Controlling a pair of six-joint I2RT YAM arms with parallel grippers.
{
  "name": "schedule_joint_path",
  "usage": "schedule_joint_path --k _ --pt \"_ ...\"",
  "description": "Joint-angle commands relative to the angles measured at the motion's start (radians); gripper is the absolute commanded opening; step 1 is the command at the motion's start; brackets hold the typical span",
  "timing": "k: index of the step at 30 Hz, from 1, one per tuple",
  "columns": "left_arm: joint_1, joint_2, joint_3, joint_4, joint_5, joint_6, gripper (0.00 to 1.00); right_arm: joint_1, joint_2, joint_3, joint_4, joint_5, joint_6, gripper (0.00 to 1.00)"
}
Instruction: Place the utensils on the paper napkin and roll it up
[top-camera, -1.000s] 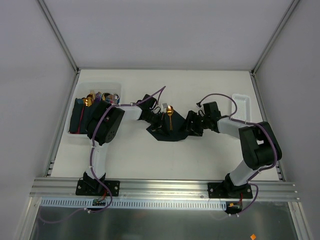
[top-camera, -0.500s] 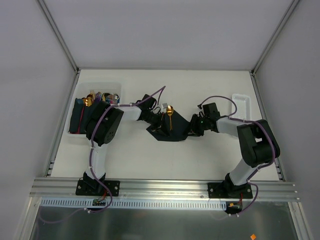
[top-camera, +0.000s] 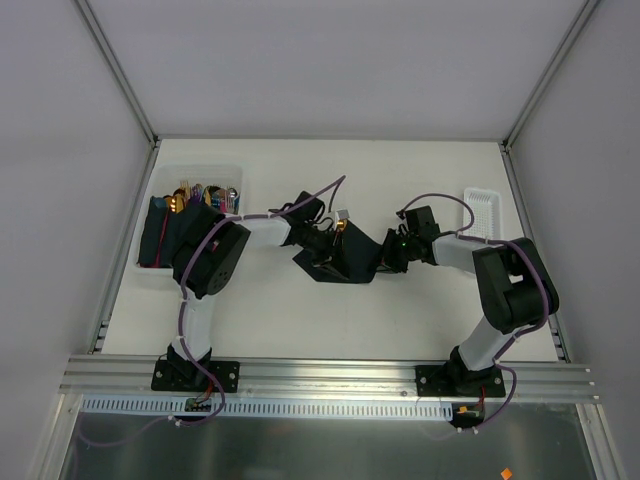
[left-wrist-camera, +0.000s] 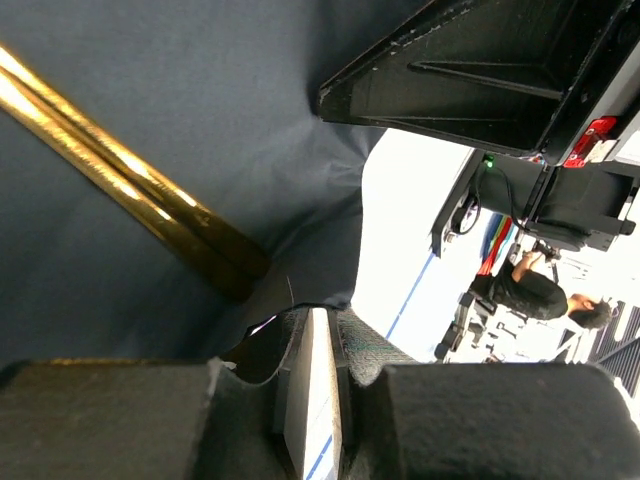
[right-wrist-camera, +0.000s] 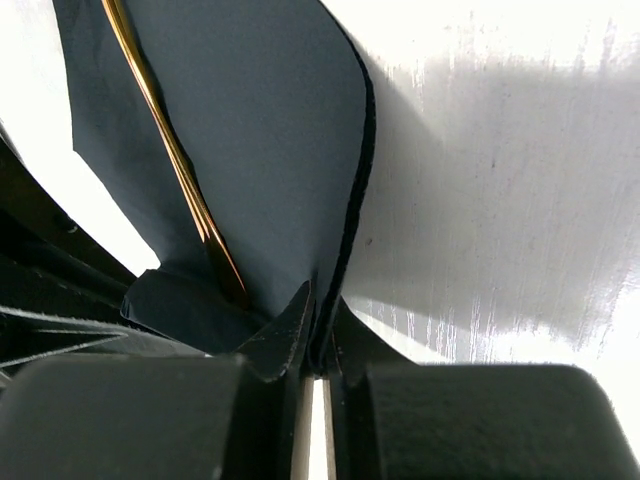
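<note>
while the right gripper (right-wrist-camera: 318, 325) is pinching the paper napkin (right-wrist-camera: 260, 150), the left gripper (left-wrist-camera: 312, 335), also clamped on it, is drawing it further over the utensils (left-wrist-camera: 130, 175); rolling is beginning.

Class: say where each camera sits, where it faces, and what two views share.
Top external: above and behind, looking down on the table; both arms show.
Left wrist: on the left arm, facing the napkin past its fingers.
Right wrist: on the right arm, its fingers pinching the napkin's edge.
Both wrist views share the gold utensils.
</note>
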Motion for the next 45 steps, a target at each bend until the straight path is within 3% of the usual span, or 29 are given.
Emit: schedule_joint_path --k 1,14,28,45 --pt "-0.017 -0.029 0.036 0.018 -0.014 -0.019 0.10 0.002 0.029 -0.025 -0.057 0.048 -0.001 0.07" --pt "-0.019 0.016 0.073 0.003 -0.178 -0.053 0.12 0.002 -0.004 -0.016 -0.031 -0.018 0.006 0.11" --pt "-0.031 0.036 0.101 -0.020 -0.246 -0.054 0.10 0.013 -0.075 0.007 0.007 -0.110 0.022 0.21" --pt "-0.029 0.070 0.113 -0.053 -0.270 -0.056 0.09 0.071 -0.032 0.067 0.078 -0.166 0.108 0.17"
